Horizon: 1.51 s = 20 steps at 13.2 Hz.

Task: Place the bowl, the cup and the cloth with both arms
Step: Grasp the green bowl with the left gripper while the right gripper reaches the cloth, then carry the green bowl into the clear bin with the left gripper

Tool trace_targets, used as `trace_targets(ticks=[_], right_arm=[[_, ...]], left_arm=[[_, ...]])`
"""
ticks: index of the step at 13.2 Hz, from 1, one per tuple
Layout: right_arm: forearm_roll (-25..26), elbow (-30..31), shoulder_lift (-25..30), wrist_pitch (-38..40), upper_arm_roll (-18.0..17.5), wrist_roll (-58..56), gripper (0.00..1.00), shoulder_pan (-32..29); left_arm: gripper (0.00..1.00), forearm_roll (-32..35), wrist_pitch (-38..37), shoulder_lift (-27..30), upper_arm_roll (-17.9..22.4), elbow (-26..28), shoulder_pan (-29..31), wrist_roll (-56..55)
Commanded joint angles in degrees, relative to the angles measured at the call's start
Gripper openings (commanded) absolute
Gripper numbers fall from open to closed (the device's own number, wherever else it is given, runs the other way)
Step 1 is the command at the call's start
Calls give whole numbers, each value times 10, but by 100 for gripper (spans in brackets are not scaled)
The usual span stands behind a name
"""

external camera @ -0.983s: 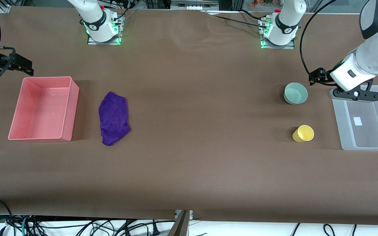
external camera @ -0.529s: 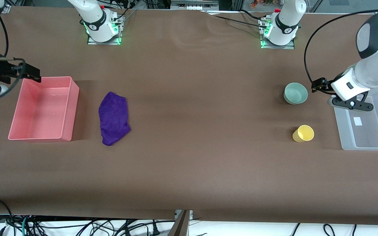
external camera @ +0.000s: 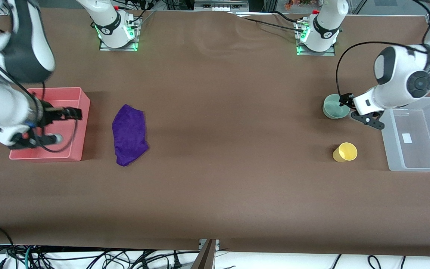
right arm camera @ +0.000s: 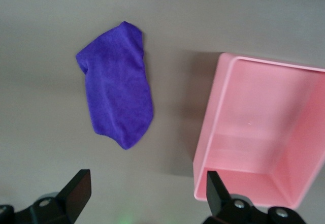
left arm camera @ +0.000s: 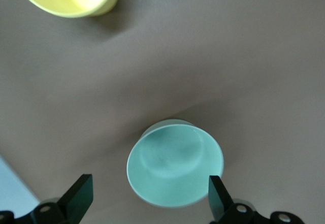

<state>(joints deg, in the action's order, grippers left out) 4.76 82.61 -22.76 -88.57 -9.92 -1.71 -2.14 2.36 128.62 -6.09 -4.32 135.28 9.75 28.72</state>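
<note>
Brown covering spans the table (external camera: 215,186), where a purple cloth (external camera: 129,134) lies flat toward the right arm's end, just beside a pink bin (external camera: 74,123). Near the left arm's end, a mint-green bowl (external camera: 331,108) stands upright, with a yellow cup (external camera: 345,152) nearer the front camera than the bowl and apart from it. Beside both stands a clear bin (external camera: 416,164). In its wrist view, the left gripper (left arm camera: 150,196) hangs above the bowl (left arm camera: 174,169) with its fingers spread wide, touching nothing. The right gripper (right arm camera: 144,193) hangs over the pink bin's edge and the bare table between bin and cloth, fingers likewise spread and holding nothing.
</note>
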Motion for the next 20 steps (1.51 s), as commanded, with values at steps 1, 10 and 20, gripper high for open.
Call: trace_targets(ticks=[1, 10, 20], right_arm=[[-5, -3, -53, -37, 0, 2, 100, 8], [-7, 185, -110, -338, -1, 6, 100, 31], [-7, 219, -133, -389, -15, 7, 0, 32]], left_arm=[[100, -3, 81, -37, -2, 24, 26, 92], [0, -2, 167, -88, -4, 40, 50, 215], [0, -1, -236, -119, 1, -343, 116, 240]])
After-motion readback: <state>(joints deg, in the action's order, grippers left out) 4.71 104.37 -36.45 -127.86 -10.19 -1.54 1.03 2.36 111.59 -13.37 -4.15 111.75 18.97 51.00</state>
